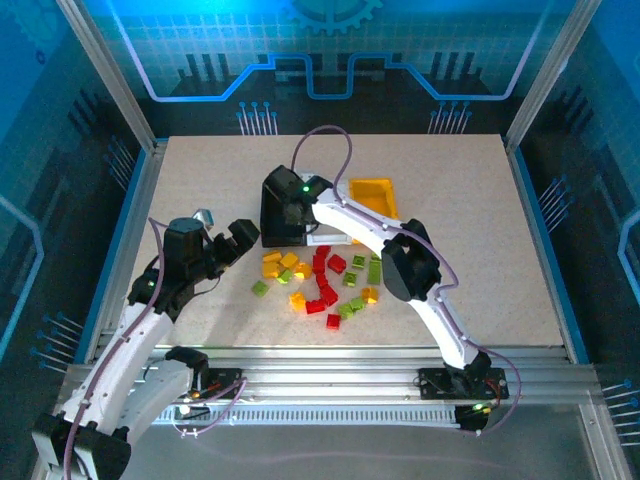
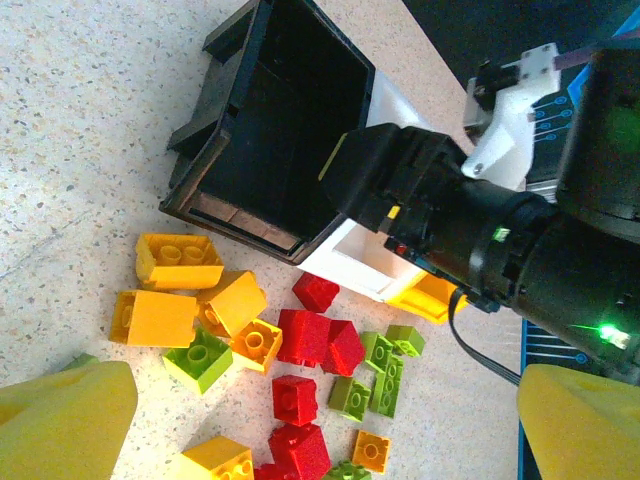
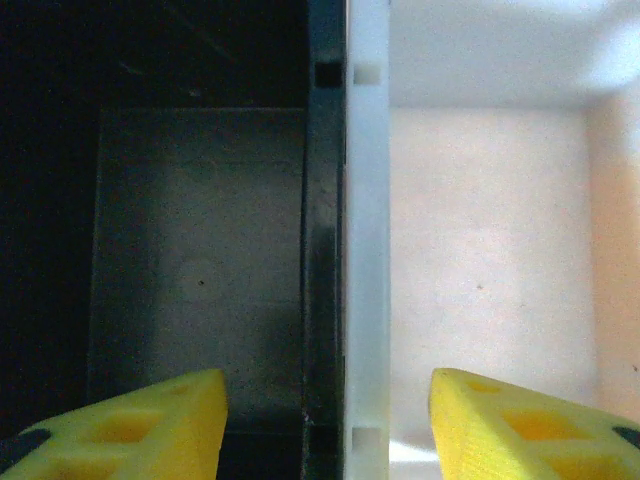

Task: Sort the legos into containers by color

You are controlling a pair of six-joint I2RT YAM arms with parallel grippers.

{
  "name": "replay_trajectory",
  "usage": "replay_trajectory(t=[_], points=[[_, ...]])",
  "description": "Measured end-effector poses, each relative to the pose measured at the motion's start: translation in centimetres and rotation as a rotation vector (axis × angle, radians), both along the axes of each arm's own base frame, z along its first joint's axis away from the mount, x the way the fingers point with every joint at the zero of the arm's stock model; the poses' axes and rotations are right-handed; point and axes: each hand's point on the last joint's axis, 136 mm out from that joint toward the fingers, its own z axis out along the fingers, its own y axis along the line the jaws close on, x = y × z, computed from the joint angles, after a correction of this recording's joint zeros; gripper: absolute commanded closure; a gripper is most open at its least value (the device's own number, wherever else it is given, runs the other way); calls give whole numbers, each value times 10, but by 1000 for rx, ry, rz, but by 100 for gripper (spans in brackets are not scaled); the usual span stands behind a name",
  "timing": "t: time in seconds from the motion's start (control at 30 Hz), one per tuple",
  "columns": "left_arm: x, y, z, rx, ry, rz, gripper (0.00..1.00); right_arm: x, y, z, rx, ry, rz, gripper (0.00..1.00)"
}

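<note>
Right gripper (image 3: 320, 420), jaws apart and empty, hangs over the touching walls of the black bin (image 3: 190, 250) and white bin (image 3: 490, 250), both bare inside. The legos (image 1: 320, 280) lie loose on the table just in front of the bins, and the left gripper (image 2: 320, 430), jaws likewise apart, hovers left of the pile. Likely hazards: a descent here would strike the rims and shift or tip the bins, and both arms reaching into the crowded pile could collide.

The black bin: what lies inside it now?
Nothing visible: the black bin shows a bare floor in the right wrist view. One finger of the right gripper covers a near corner, so that spot is unseen.
</note>
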Motion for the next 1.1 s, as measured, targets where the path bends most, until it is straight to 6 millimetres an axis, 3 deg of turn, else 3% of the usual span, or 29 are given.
replay_trajectory(t=[0.17, 0.33, 0.43, 0.5, 0.7, 0.8, 0.87, 1.1], points=[[0, 0, 0, 0, -1, 0, 1, -12, -12, 38, 53, -58, 10, 31], [3, -1, 4, -5, -19, 0, 1, -50, -51, 73, 97, -101, 18, 26], [5, -1, 5, -9, -34, 1, 1, -68, -76, 77, 107, -111, 13, 25], [5, -1, 4, -9, -35, 1, 1, -79, -96, 66, 103, -95, -1, 24], [9, -2, -5, -6, -9, 1, 1, -111, -172, -8, 48, 57, -108, 22], [11, -3, -14, -2, 24, -2, 1, -119, -183, -32, 54, 101, -134, 23], [12, -5, -19, -2, 41, -8, 1, -117, -186, -37, 69, 103, -151, 24], [12, -6, -21, -5, 51, -15, 1, -91, -197, -48, 117, 74, -232, 31]])
